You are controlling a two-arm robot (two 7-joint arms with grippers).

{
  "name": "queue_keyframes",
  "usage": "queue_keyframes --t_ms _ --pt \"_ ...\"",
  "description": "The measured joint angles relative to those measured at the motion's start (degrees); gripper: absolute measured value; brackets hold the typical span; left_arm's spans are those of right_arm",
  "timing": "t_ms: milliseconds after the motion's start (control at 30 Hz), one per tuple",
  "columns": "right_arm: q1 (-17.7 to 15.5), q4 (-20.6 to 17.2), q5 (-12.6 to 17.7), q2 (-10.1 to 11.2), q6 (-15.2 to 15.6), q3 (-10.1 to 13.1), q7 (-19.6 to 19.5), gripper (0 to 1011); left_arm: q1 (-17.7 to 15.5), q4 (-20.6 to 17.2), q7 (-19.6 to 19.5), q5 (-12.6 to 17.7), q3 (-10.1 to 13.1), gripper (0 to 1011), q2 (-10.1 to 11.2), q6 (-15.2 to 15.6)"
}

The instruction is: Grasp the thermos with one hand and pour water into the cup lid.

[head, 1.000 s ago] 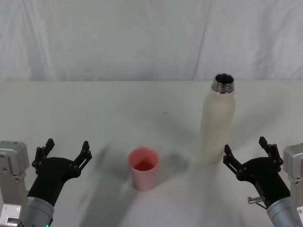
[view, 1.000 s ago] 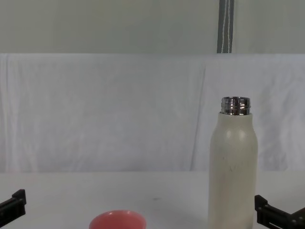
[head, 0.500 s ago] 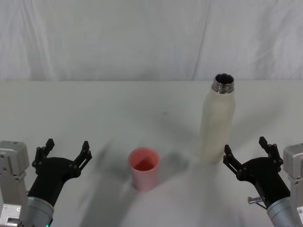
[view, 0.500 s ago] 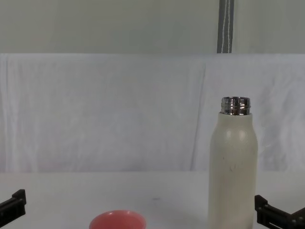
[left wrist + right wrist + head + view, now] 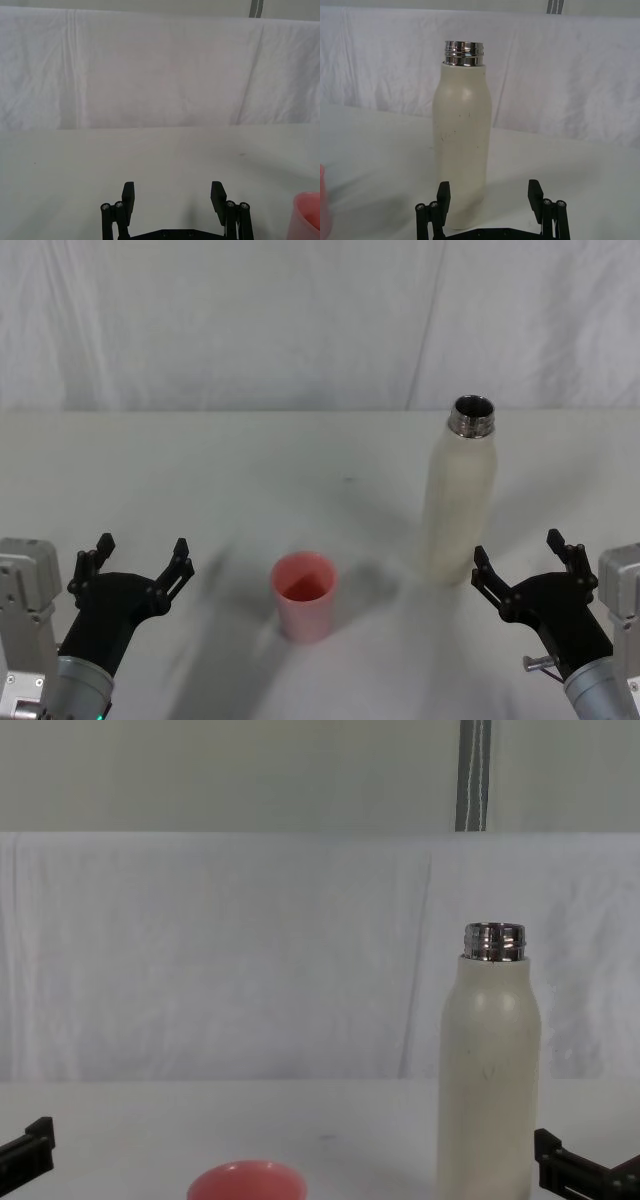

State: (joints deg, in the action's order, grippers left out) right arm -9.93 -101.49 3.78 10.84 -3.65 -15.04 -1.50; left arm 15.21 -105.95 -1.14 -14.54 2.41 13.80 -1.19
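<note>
The uncapped cream thermos (image 5: 458, 502) stands upright on the white table (image 5: 200, 470), right of the pink cup lid (image 5: 304, 596). Your right gripper (image 5: 524, 571), jaws spread and empty, sits just before it; advance and clamp mid-body. The left gripper (image 5: 136, 564) rests open.

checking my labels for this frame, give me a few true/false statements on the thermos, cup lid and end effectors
1. The thermos stands upright with its steel neck uncapped. True.
2. The right end effector is clamped on the thermos. False: it is open and sits just short of the bottle, not touching it.
3. The cup lid stands left of the thermos, apart from it. True.
4. The left end effector holds the cup lid. False: it is open, off to the cup's left, holding nothing.
5. The thermos is tilted over the cup lid, pouring. False: it is upright on the table.
</note>
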Motion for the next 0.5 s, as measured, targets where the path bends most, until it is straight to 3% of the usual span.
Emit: queue_keyframes --t_ms 200,500 --pt "0.0 0.0 0.0 -0.1 0.0 0.1 0.1 1002 0.0 0.0 0.0 0.0 0.0 1001 0.0 0.0" --pt "-0.2 0.0 0.8 -0.7 0.0 1.3 3.6 1002 0.0 0.0 0.0 0.0 0.0 1001 0.0 0.0"
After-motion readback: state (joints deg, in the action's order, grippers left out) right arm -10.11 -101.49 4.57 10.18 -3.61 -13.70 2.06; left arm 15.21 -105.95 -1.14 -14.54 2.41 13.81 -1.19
